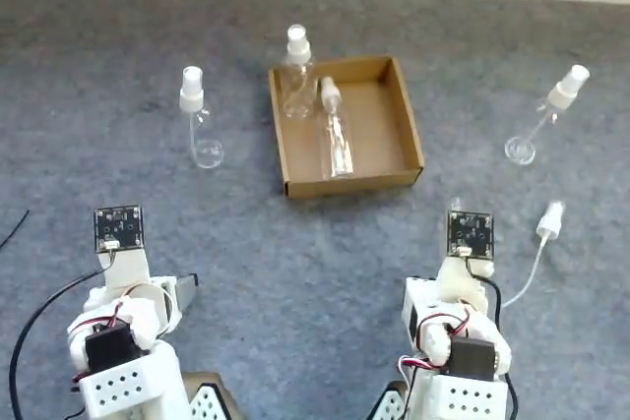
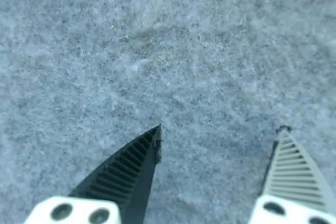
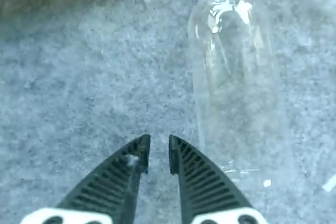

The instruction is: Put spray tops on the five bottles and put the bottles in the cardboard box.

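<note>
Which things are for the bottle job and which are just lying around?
For the job: cardboard box, standing bottle in it, lying bottle in it, bottle left of box, bottle right of box, loose spray top, clear bottle by the right pincer.
Just lying about: black cable, grey carpet.

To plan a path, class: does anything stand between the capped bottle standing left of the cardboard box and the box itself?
Nothing visible does: only bare carpet lies between that bottle and the cardboard box, up to its left wall.
</note>
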